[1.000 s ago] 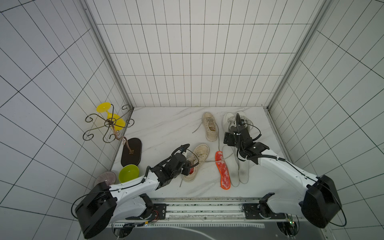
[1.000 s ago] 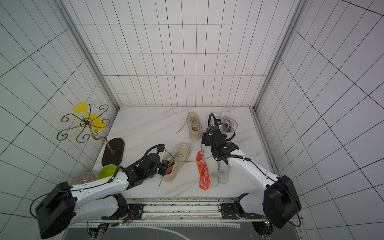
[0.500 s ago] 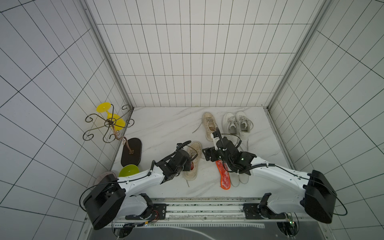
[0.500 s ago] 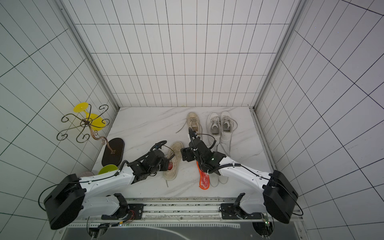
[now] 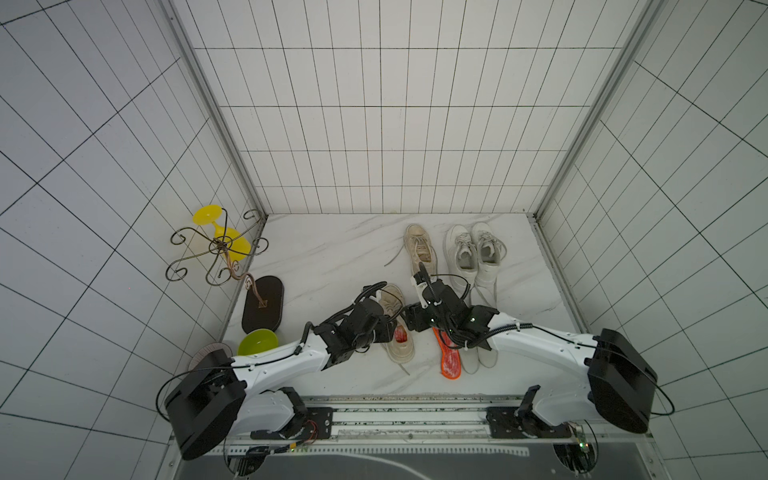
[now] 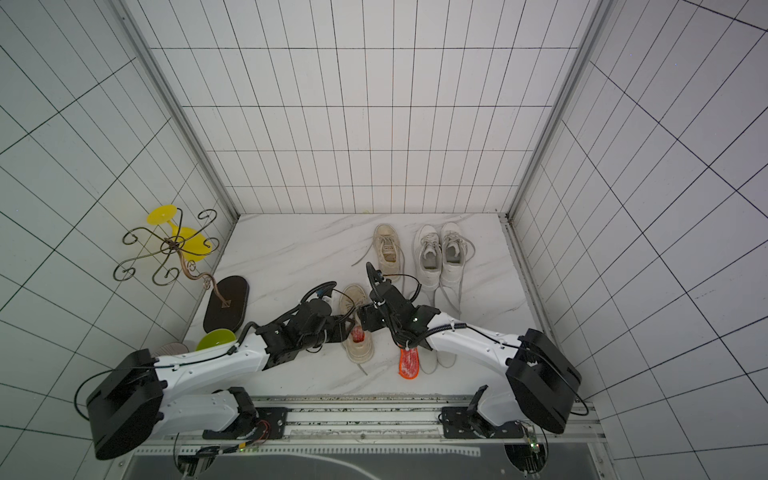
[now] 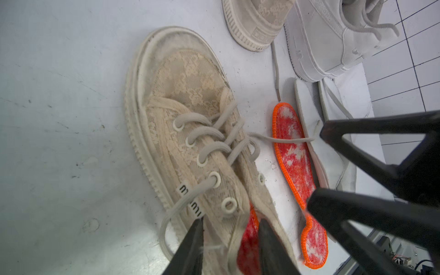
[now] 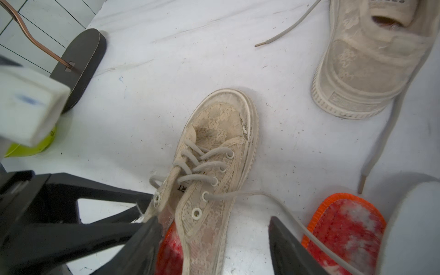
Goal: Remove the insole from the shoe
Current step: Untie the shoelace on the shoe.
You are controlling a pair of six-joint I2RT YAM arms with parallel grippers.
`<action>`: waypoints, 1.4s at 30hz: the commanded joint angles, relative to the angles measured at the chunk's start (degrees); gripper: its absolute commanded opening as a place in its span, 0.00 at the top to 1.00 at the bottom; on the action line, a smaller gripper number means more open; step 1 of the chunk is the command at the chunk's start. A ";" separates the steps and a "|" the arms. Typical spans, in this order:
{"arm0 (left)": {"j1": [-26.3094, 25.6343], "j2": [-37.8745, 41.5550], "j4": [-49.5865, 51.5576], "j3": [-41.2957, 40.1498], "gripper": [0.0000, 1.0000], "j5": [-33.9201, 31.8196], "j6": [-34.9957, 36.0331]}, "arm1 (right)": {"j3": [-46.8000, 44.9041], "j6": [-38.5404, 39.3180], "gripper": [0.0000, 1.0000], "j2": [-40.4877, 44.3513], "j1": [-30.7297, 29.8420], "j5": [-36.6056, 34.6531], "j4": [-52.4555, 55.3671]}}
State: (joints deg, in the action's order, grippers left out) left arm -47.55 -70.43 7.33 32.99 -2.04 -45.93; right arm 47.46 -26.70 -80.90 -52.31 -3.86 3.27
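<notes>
- The table (image 5: 332, 257) carries several shoes. The shoe (image 7: 190, 107) to be worked is the beige lace one near the front edge, between the two arms in both top views. It stands on its sole with its toe pointing away from the robot's base.
- The red insole (image 7: 247, 238) lies inside this shoe and shows only through the heel opening. Judged from this, extraction has not begun. The step in hand is taking a grip at the collar.
- A loose insole (image 7: 295, 162), orange-edged, lies flat on the table just beside the shoe. It is already out and needs no action.
- The right gripper (image 8: 213, 221) has its jaws spread wide across the shoe's side wall. One finger is over the red insole and the other is outside the shoe. It pinches nothing.
- The left gripper (image 7: 229, 223) has its jaws parted. The collar edge and the insole's edge lie between them, and no clamping is visible.
- A lace (image 8: 250, 194) trails from an eyelet through the gap of the right gripper's jaws.
- The next move calls for one gripper to close on the insole's heel edge alone — not the collar and not the lace. The other gripper holds the shoe down. The insole is then drawn up and back out of the opening.
</notes>
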 commanded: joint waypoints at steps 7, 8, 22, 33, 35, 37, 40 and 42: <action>1.30 -1.18 -1.01 0.36 0.60 -0.03 1.37 | -1.92 0.40 0.36 -3.24 -2.72 0.54 -0.19; 1.31 -1.47 -1.40 0.19 0.60 0.36 1.42 | -1.85 0.33 0.36 -3.57 -2.92 0.52 -0.18; 2.05 -3.36 0.81 0.74 0.81 -4.57 1.99 | 1.21 -1.03 0.81 -6.86 -3.32 -7.76 2.95; 3.94 1.02 4.25 -3.23 1.00 -9.51 0.42 | -2.65 -7.42 0.91 -3.34 3.23 -10.40 5.79; 4.69 2.66 3.52 -5.17 1.00 -9.42 -0.67 | -5.00 -8.11 0.92 -2.06 5.97 -8.52 4.66; 4.90 3.62 2.26 -6.58 1.00 -9.06 -1.36 | -5.62 -7.14 0.93 -1.60 6.45 -7.55 4.14; 4.45 2.66 -2.49 -6.76 1.00 -4.15 0.32 | -4.71 -2.54 0.92 -1.79 3.09 -6.85 1.73; 3.26 1.34 -5.69 -6.51 1.00 -2.45 -0.02 | -4.32 0.05 0.86 -2.85 1.55 -4.50 -0.25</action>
State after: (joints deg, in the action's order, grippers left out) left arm -44.45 -68.05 1.80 27.79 -3.20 -45.69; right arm 45.43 -30.46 -83.70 -50.61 -3.95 2.00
